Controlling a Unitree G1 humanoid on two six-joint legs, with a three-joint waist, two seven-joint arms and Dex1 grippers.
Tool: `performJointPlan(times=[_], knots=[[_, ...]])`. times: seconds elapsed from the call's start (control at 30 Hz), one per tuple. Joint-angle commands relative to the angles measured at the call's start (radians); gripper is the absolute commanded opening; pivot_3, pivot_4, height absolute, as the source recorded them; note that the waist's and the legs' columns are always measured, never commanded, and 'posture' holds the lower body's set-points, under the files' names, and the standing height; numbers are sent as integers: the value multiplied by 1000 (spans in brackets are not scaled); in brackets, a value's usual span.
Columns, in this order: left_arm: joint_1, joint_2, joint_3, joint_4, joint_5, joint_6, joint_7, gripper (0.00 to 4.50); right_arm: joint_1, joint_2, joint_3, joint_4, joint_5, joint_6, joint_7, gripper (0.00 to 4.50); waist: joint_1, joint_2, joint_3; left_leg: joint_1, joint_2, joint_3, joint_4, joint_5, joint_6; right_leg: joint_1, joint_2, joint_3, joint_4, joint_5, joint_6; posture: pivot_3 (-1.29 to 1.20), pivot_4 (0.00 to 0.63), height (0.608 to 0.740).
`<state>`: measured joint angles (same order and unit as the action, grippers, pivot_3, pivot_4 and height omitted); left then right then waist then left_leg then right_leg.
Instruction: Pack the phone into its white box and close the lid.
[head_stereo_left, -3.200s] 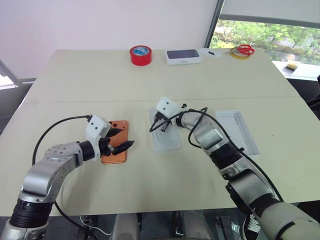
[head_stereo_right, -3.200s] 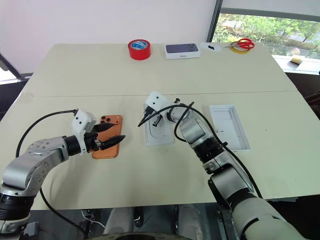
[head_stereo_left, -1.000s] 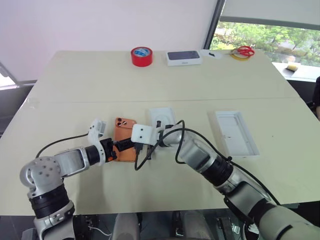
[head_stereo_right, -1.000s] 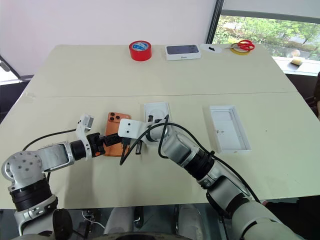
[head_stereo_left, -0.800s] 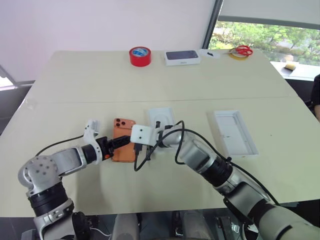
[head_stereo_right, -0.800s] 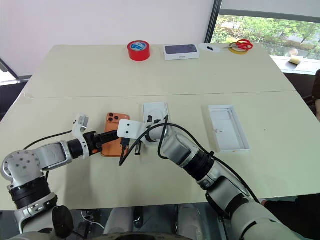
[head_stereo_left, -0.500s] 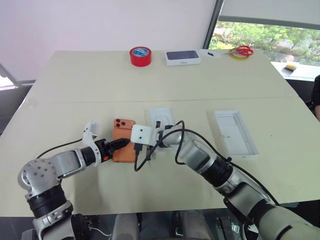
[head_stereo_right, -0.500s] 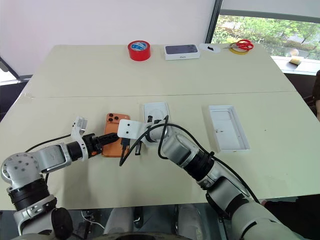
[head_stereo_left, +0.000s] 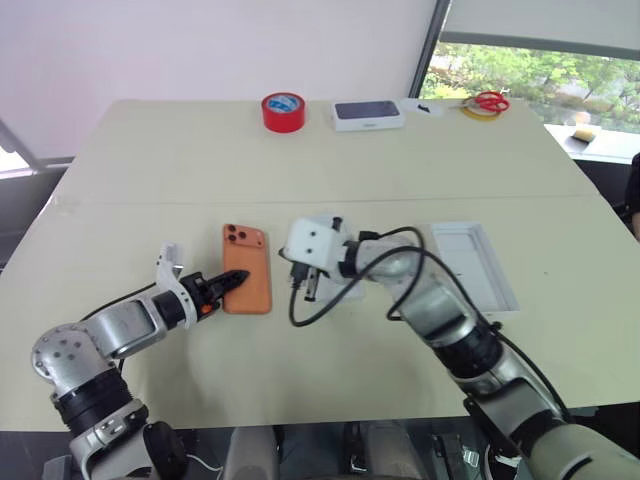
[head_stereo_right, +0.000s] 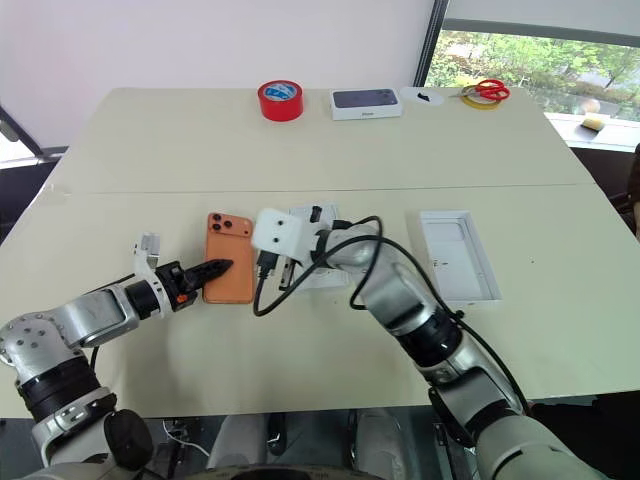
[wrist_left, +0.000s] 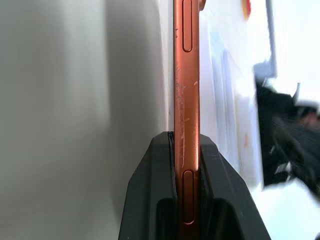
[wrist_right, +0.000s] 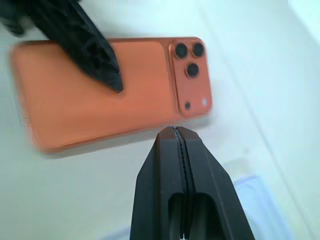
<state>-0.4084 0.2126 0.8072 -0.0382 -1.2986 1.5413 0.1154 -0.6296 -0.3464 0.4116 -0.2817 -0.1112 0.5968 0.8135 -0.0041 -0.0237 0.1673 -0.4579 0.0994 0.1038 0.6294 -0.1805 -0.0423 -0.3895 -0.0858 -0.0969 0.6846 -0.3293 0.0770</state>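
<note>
1. The white box (head_stereo_left: 345, 285) sits mostly behind the right gripper's (wrist_right: 175, 131) wrist housing and cable; its floor can't be made out.
2. In the left wrist view, the phone (wrist_left: 186, 100) runs off both edges.
3. Behind the phone there, the scene blurs into white and dark shapes.

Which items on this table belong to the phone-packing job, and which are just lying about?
Job in hand:
phone, pinched in the left claw
white box, partly behind the right arm
lid

Lying about:
red tape roll
boxed phone carton
scissors
</note>
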Motion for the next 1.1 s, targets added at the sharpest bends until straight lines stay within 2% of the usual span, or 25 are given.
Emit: performJointPlan(times=[0.03, 0.13, 0.33, 0.43, 0.63, 1.0, 1.1], knots=[[-63, -49, -36, -28, -173, -98, 116, 23, 67, -90, -146, -149, 108, 5, 60, 0, 12, -1, 0, -1, 0, 0, 1, 0, 0, 0, 0, 0, -1, 0, 0, 0, 150, 730], [-94, -105, -124, -21, -266, -178, 221, 23, 144, -166, -266, -193, 185, 57, 75, 0, 17, -1, 0, -1, -1, 0, 1, 0, 1, 0, -1, 0, -1, 0, 0, 0, 150, 730], [-128, -237, -331, 21, -219, -296, 307, 23, 290, -287, -450, -252, 311, 111, 94, 0, 15, -1, 0, 0, -2, 0, 1, 0, 1, 0, 0, 0, -2, 0, 0, 0, 150, 730], [-130, -253, -402, 44, -192, -325, 290, 23, 350, -308, -505, -281, 365, 96, 97, 0, 13, -1, 0, 0, -1, 0, 0, 0, 1, 0, 1, 0, -1, 0, 0, 0, 150, 730], [-122, -256, -477, 89, -164, -364, 284, 23, 436, -345, -559, -299, 418, 87, 83, 0, 18, -1, 0, 0, -1, 0, 1, 0, 1, 0, 2, 0, -2, 0, 0, 0, 150, 730], [-101, -240, -512, 101, -156, -386, 270, 23, 446, -371, -533, -265, 419, 36, 37, 0, 18, -1, 0, 0, -1, -1, 1, 0, 1, 0, 2, 0, -2, 0, 0, 0, 150, 730], [-103, -232, -528, 101, -155, -377, 260, 1397, 444, -374, -528, -261, 422, 30, 33, 0, 18, -1, 0, 0, -1, -1, 1, 0, 1, 0, 2, 0, -2, 0, 0, 0, 150, 730]])
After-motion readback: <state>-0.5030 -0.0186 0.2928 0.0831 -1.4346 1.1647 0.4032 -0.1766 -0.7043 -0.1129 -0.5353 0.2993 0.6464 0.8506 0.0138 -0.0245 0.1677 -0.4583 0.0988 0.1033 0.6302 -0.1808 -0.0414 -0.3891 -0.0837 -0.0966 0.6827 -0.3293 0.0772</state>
